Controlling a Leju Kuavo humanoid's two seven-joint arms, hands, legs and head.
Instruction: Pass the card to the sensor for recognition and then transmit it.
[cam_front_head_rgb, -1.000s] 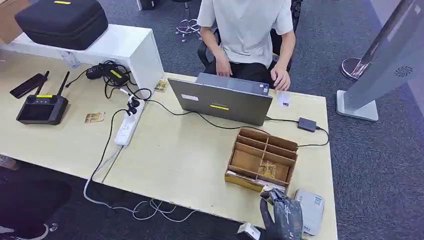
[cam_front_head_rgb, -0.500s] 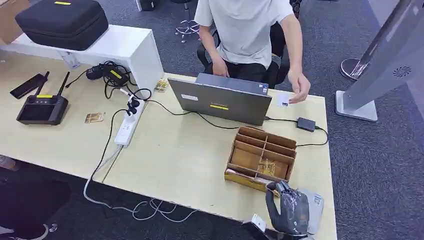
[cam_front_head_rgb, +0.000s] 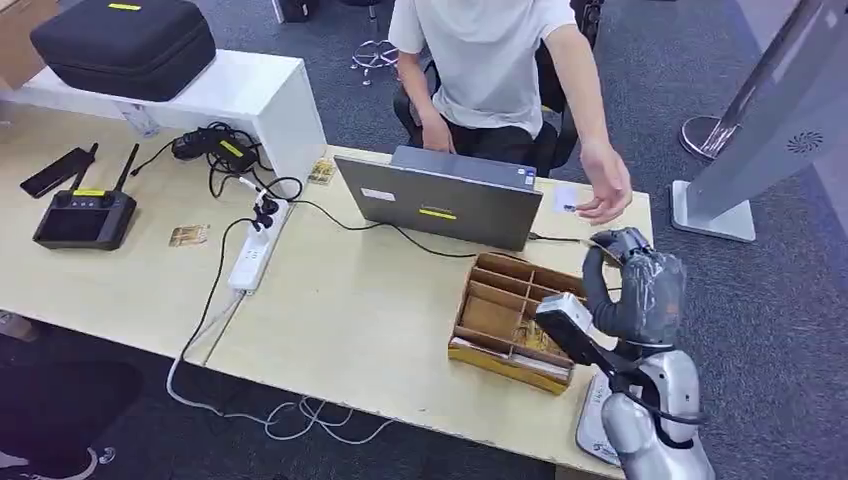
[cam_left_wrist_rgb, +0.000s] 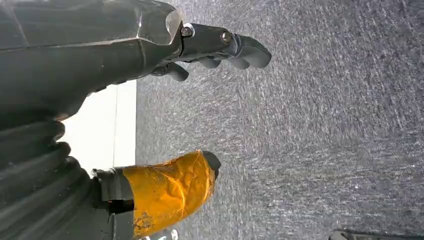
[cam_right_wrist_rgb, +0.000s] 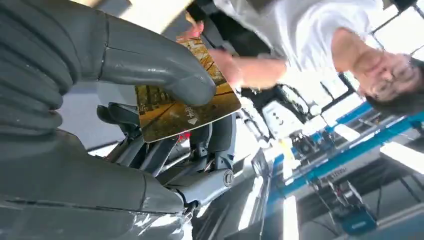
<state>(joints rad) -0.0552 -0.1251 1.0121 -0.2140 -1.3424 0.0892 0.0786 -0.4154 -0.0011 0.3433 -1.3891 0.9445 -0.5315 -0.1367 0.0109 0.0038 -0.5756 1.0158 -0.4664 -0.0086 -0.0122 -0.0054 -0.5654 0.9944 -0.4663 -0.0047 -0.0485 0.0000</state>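
My right hand (cam_front_head_rgb: 635, 285) is raised above the wooden organizer box (cam_front_head_rgb: 510, 315) on the table's right side. In the right wrist view its thumb (cam_right_wrist_rgb: 165, 75) and dark fingers pinch a card (cam_right_wrist_rgb: 175, 112) with a yellow-brown picture. A person's open hand (cam_front_head_rgb: 605, 195) reaches out just beyond it, palm toward me, a short gap away. The grey-white sensor (cam_front_head_rgb: 590, 428) lies at the table's front right corner, partly hidden behind my forearm. My left hand (cam_left_wrist_rgb: 150, 55) hangs over grey carpet, fingers apart and holding nothing, its thumb (cam_left_wrist_rgb: 170, 190) wrapped in orange tape.
An open laptop (cam_front_head_rgb: 445, 200) stands between the person and the organizer, with a white card (cam_front_head_rgb: 566, 198) beside it. A power strip (cam_front_head_rgb: 255, 250), cables, a remote controller (cam_front_head_rgb: 85, 215) and a black case (cam_front_head_rgb: 125, 40) are on the left. A kiosk base (cam_front_head_rgb: 712, 215) stands on the floor at right.
My right hand has risen from the sensor at the table's front edge to above the organizer. The person's hand left their lap and swung out toward my hand.
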